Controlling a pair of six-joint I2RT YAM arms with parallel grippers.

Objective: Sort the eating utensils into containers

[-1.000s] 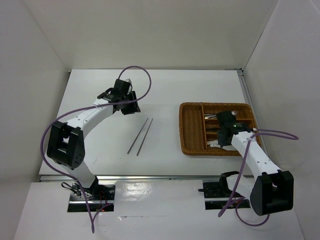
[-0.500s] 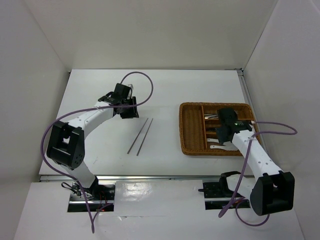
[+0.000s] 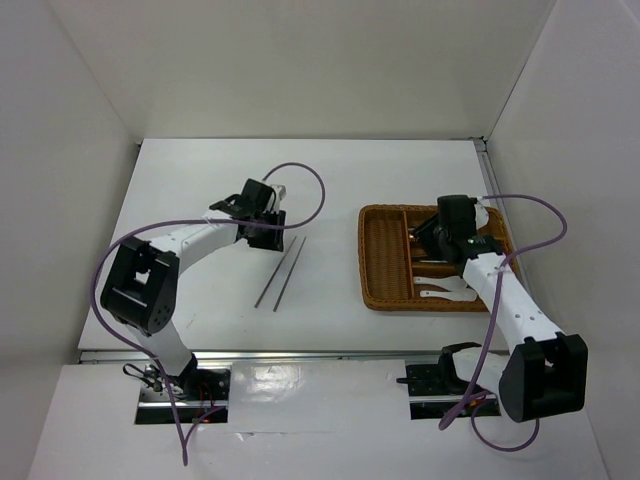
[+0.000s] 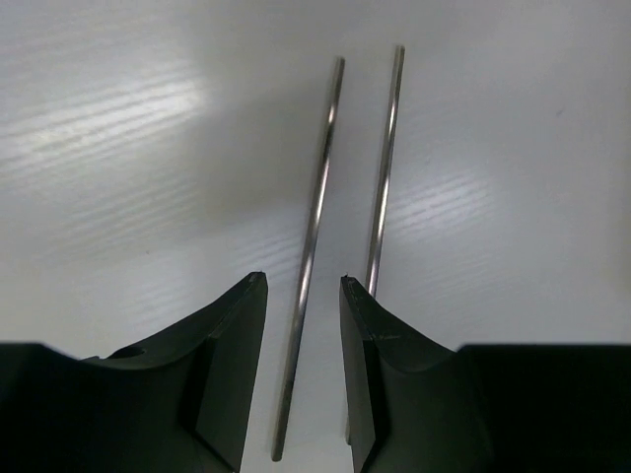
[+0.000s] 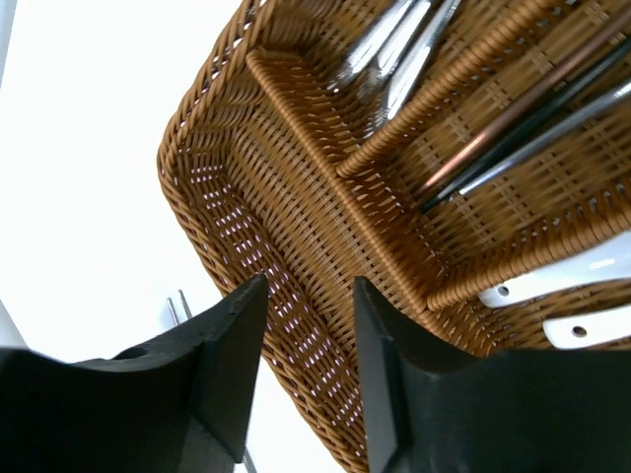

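Two thin dark chopsticks (image 3: pixel 282 271) lie side by side on the white table. My left gripper (image 3: pixel 272 214) is open just above their far ends. In the left wrist view my left gripper (image 4: pixel 303 281) straddles the left chopstick (image 4: pixel 315 217), and the right chopstick (image 4: pixel 385 168) runs behind the right finger (image 4: pixel 389 345). My right gripper (image 3: pixel 438 232) hangs open and empty over the brown wicker tray (image 3: pixel 368 262). In the right wrist view my right gripper (image 5: pixel 309 281) is above the empty long slot (image 5: pixel 296 227). Silver forks (image 5: pixel 394 49), dark and reddish-brown sticks (image 5: pixel 513 118) and two white spoons (image 5: pixel 582 286) lie in the shorter slots.
White walls stand round the table on three sides. The tray sits near the right wall. A purple cable loops above each arm. The ends of the chopsticks on the table (image 5: pixel 177 307) show past the tray's rim in the right wrist view.
My left gripper has moved nearer, to the far ends of the chopsticks. My right gripper has drawn back from the tray's near slot toward its far end, uncovering the white spoons.
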